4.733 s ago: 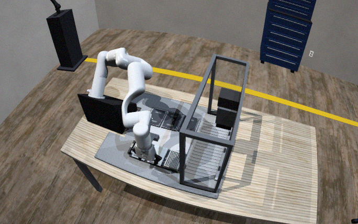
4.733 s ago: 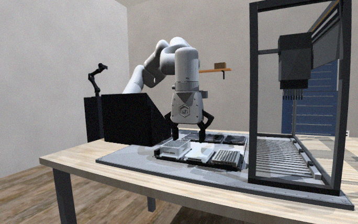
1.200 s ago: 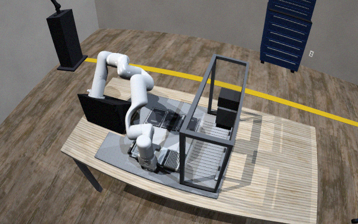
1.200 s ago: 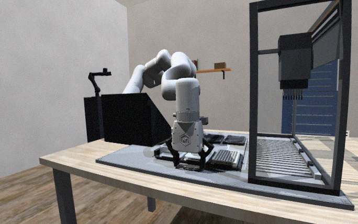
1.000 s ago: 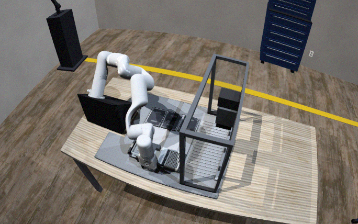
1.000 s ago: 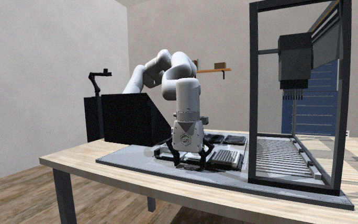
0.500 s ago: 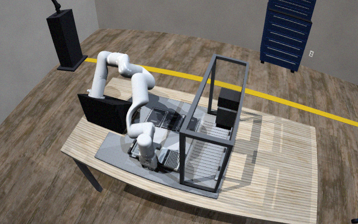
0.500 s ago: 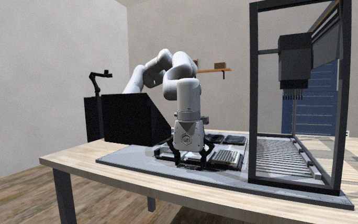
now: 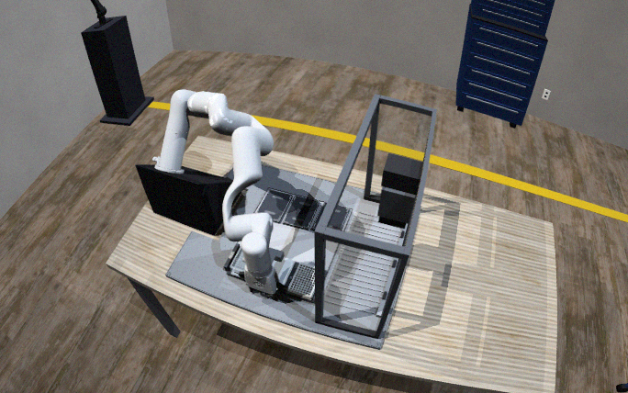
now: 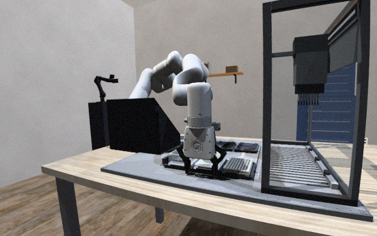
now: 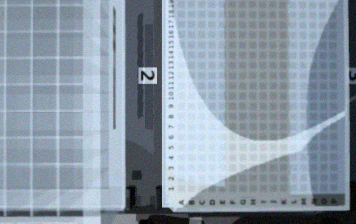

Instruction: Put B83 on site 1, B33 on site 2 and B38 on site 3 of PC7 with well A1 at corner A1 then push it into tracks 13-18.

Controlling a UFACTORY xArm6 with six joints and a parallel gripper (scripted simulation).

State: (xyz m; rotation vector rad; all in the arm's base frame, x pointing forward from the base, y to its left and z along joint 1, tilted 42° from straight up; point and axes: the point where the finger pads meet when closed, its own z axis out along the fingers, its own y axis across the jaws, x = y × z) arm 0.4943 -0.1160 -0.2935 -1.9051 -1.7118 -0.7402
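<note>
The tool (image 10: 200, 169) hung with its fingers spread fully apart, clamped on nothing, low over the plate carrier PC7 (image 10: 177, 166) on the grey apron (image 10: 133, 166) of the counter (image 10: 83, 173). From the wrist, the 384-well plate B33 (image 11: 255, 100) lay at 3 o'clock of the site 2 label (image 11: 147, 76), the deep-well block B83 (image 11: 55, 100) at 9 o'clock. The loading rails (image 10: 294, 164) stood at the carrier's 3 o'clock.

Frame post (image 10: 267, 111) blocks right; black box (image 10: 133, 125) left.

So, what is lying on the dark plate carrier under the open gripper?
A fine-grid 384-well plate beside the label 2, and a coarser-welled plate next to it. The third site is mostly out of view.
</note>
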